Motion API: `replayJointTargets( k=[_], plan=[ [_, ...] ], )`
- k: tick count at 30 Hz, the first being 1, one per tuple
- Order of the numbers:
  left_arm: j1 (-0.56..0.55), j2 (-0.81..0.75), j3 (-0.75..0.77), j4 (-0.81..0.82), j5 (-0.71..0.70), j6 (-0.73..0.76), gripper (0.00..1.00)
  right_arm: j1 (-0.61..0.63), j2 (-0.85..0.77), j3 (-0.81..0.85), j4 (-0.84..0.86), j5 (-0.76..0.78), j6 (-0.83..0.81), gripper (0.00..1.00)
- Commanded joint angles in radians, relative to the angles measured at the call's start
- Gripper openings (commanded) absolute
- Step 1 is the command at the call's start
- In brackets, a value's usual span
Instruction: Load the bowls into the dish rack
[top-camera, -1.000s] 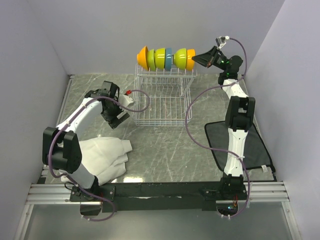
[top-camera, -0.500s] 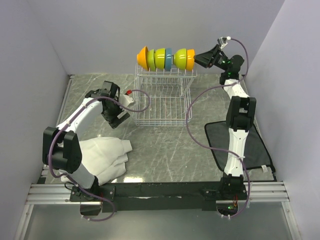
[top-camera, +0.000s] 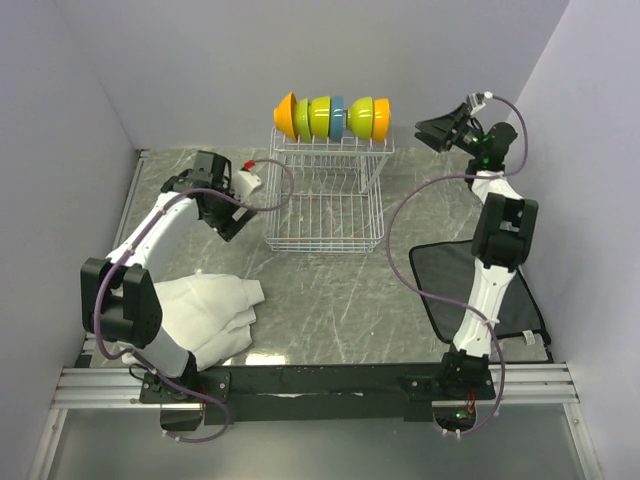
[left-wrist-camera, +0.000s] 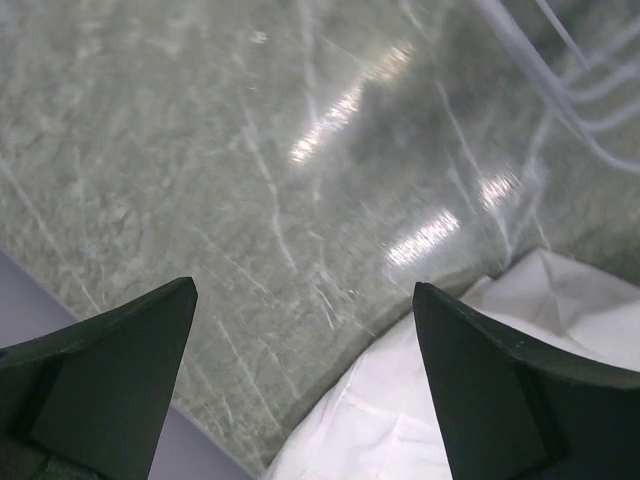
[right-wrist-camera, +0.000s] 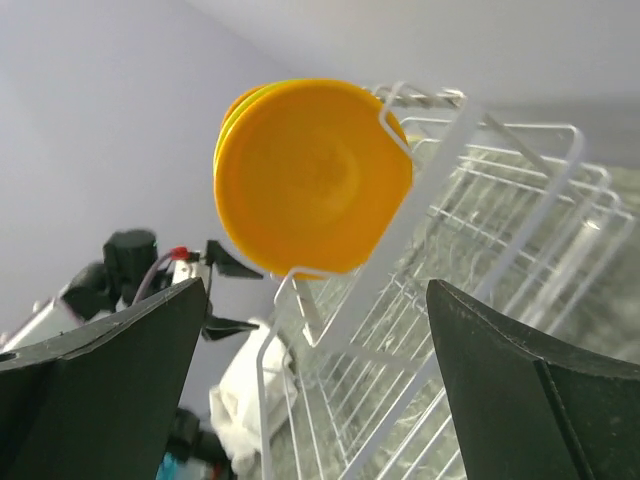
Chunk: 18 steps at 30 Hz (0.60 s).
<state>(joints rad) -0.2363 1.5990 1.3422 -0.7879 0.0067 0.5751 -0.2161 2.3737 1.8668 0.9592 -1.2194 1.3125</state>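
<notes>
Several bowls stand on edge in a row on the raised tier of the white wire dish rack (top-camera: 325, 205): orange (top-camera: 285, 113), lime (top-camera: 320, 117), blue (top-camera: 338, 117), lime (top-camera: 360, 117) and orange (top-camera: 380, 118). My right gripper (top-camera: 421, 130) hangs open a short way right of that last orange bowl, apart from it. The right wrist view shows the inside of the orange bowl leaning on the dish rack's prongs (right-wrist-camera: 420, 190), beyond my empty right gripper (right-wrist-camera: 315, 288). My left gripper (top-camera: 228, 226) is open and empty left of the rack, over the bare table (left-wrist-camera: 200, 150).
A crumpled white cloth (top-camera: 215, 310) lies at the front left and shows beneath the left fingers (left-wrist-camera: 480, 400). A black mat (top-camera: 480, 290) lies by the right arm. Pale walls close in the back and both sides.
My right gripper opened, let go of the orange bowl at the right end of the row, and drew back to the right. The left arm shifted slightly toward the back.
</notes>
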Motion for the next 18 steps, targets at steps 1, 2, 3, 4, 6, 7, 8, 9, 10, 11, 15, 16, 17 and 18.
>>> replayJointTargets(
  k=[1, 2, 3, 4, 6, 7, 8, 9, 10, 11, 15, 16, 17, 18],
  plan=[
    [0.080, -0.089, 0.034, 0.139, 0.033, -0.115, 0.97, -0.058, -0.275, -0.191, -0.100, 0.099, -0.247, 1.00],
    [0.113, -0.108, 0.019, 0.165, 0.041, -0.139, 0.97, -0.063, -0.309, -0.211, -0.371, 0.136, -0.348, 1.00],
    [0.129, -0.116, 0.011, 0.185, 0.044, -0.188, 0.97, -0.066, -0.368, -0.174, -0.607, 0.187, -0.683, 1.00],
    [0.143, -0.122, 0.002, 0.209, 0.050, -0.208, 0.97, -0.059, -0.390, -0.122, -0.843, 0.354, -0.864, 1.00],
    [0.175, -0.143, -0.034, 0.288, 0.053, -0.265, 0.97, -0.013, -0.469, -0.080, -1.182, 0.536, -1.171, 1.00],
    [0.181, -0.146, -0.041, 0.308, 0.058, -0.282, 0.97, 0.003, -0.514, -0.118, -1.195, 0.637, -1.209, 1.00],
    [0.193, -0.152, -0.060, 0.352, 0.065, -0.297, 0.97, 0.032, -0.568, -0.241, -1.126, 0.802, -1.234, 1.00],
    [0.198, -0.157, -0.072, 0.381, 0.065, -0.328, 0.97, 0.046, -0.665, -0.297, -1.091, 0.866, -1.268, 1.00],
    [0.199, -0.166, -0.090, 0.413, 0.059, -0.348, 0.97, 0.069, -0.706, -0.343, -1.059, 0.949, -1.262, 1.00],
    [0.204, -0.184, -0.125, 0.485, 0.055, -0.368, 0.97, 0.089, -0.750, -0.386, -1.059, 1.112, -1.262, 1.00],
    [0.206, -0.231, -0.179, 0.582, 0.044, -0.484, 0.97, 0.162, -0.893, -0.513, -1.108, 1.227, -1.268, 1.00],
    [0.206, -0.237, -0.183, 0.584, 0.068, -0.494, 0.97, 0.167, -0.941, -0.567, -1.090, 1.203, -1.292, 1.00],
    [0.206, -0.250, -0.189, 0.585, 0.090, -0.497, 0.97, 0.178, -1.008, -0.633, -1.090, 1.206, -1.303, 1.00],
    [0.206, -0.258, -0.195, 0.599, 0.105, -0.500, 0.97, 0.194, -1.030, -0.652, -1.105, 1.239, -1.305, 1.00]
  ],
)
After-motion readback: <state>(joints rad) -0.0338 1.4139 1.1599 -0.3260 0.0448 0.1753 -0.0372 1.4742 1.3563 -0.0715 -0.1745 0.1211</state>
